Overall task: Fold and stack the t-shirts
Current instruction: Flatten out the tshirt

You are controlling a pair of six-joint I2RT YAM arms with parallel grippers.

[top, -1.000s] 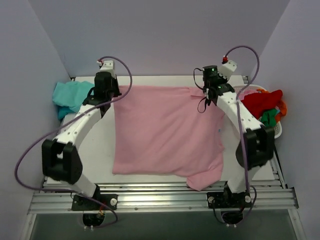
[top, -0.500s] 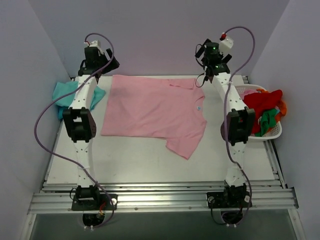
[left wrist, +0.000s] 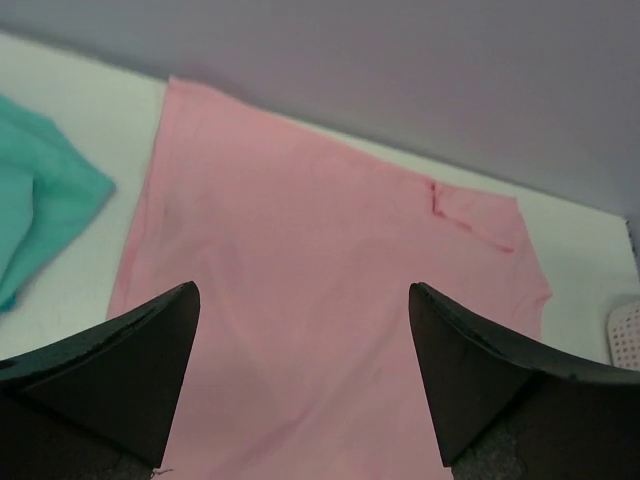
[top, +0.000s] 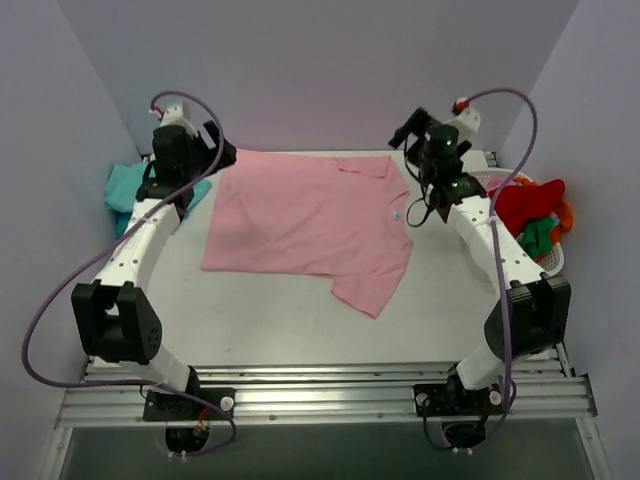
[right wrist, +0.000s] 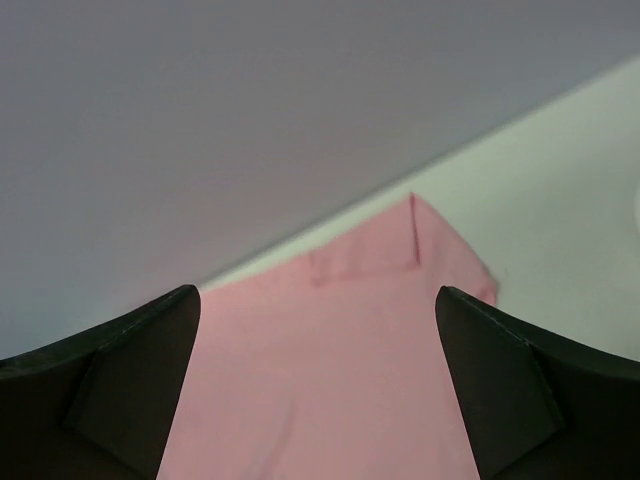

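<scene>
The light pink t-shirt [top: 300,215] lies spread flat at the back of the table, one sleeve pointing toward the front right. The teal t-shirt [top: 125,185] sits crumpled at the back left edge. My left gripper [top: 222,150] hovers open above the pink shirt's far left corner, and my right gripper [top: 405,132] hovers open above its far right corner. In the left wrist view the gripper [left wrist: 302,288] is well apart over pink t-shirt [left wrist: 320,260], teal t-shirt [left wrist: 40,195] to the left. The right wrist gripper [right wrist: 317,290] is equally wide over the pink t-shirt [right wrist: 330,370].
A white plastic basket [top: 548,262] at the right edge holds a red garment [top: 520,205], a green garment [top: 536,238] and an orange garment [top: 567,215]. Purple walls close the back and sides. The basket's corner [left wrist: 626,335] shows in the left wrist view.
Both grippers carried the pink shirt's edge to the back of the table, opened and let it go. The shirt now lies still while both arms have drawn back slightly.
</scene>
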